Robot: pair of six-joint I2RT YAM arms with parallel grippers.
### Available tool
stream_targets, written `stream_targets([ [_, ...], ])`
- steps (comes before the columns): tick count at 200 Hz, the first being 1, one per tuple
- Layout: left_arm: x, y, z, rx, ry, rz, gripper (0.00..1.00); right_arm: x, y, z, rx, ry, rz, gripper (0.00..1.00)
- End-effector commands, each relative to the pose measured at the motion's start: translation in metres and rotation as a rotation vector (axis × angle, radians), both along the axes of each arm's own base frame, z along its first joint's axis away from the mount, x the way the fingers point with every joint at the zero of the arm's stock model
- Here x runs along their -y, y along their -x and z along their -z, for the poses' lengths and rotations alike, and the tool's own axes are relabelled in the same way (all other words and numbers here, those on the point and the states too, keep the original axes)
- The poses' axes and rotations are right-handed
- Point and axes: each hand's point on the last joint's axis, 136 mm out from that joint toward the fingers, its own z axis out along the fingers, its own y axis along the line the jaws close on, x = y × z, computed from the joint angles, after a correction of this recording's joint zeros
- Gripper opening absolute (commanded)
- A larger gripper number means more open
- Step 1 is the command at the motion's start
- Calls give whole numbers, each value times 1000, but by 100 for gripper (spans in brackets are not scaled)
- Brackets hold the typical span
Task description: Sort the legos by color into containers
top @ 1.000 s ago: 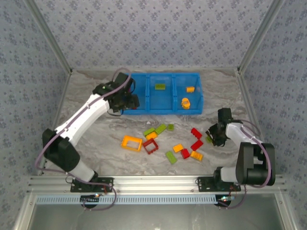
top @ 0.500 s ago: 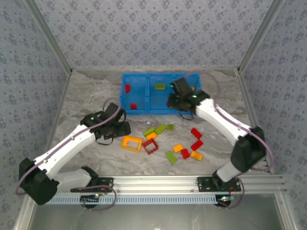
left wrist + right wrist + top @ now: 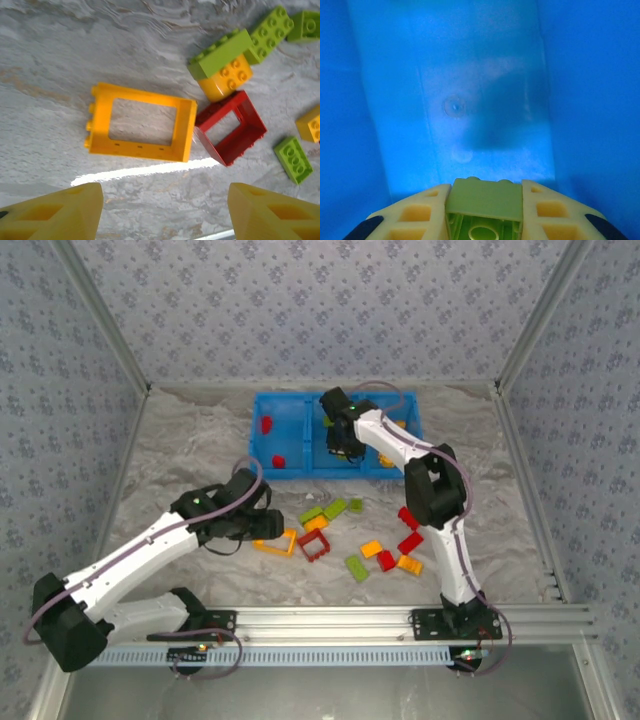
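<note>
My right gripper (image 3: 485,212) is shut on a lime green lego (image 3: 485,200), held over the blue floor of a compartment (image 3: 470,100). From above, that gripper (image 3: 346,448) hangs over the middle of the three containers in the blue bin (image 3: 300,476). Two red legos (image 3: 266,424) lie in the left container and two orange ones (image 3: 397,424) in the right. My left gripper (image 3: 162,215) is open, low over the table just short of an orange frame lego (image 3: 142,122). A red frame (image 3: 232,127) touches that frame's right end.
Loose legos lie mid-table: green ones (image 3: 335,507), an orange one under a green one (image 3: 225,77), red ones (image 3: 410,530), orange ones (image 3: 409,564) and a green one (image 3: 356,567). Patterned walls and metal posts bound the table on three sides.
The right arm carried a green lego from the table's right side across to the middle container. The left arm left the bin's left container and dropped toward the orange frame.
</note>
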Motion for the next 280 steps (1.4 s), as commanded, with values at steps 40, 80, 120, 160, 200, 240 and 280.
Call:
stream_targets([
  [40,19,26,37,-151,-27,-16,64,-17,5,-10,-38,-24,-8,53],
  [80,37,31,44,-251,18,-241,60,-19,9,-85,111,-48,-27,57],
  [120,63,34,55,-293,54,-421,57,9,42,-165,286,-52,-33,57],
  [160,97,26,71,-263,83,-484,57,32,113,-173,344,-111,-97,56],
  [200,94,25,85,-268,0,-523,53,59,174,-164,319,-154,-129,57],
  [240,87,19,96,-219,-22,-542,44,72,195,-168,321,-170,-149,58],
  [280,96,15,110,-226,-35,-528,27,75,201,-166,303,-177,-151,58],
])
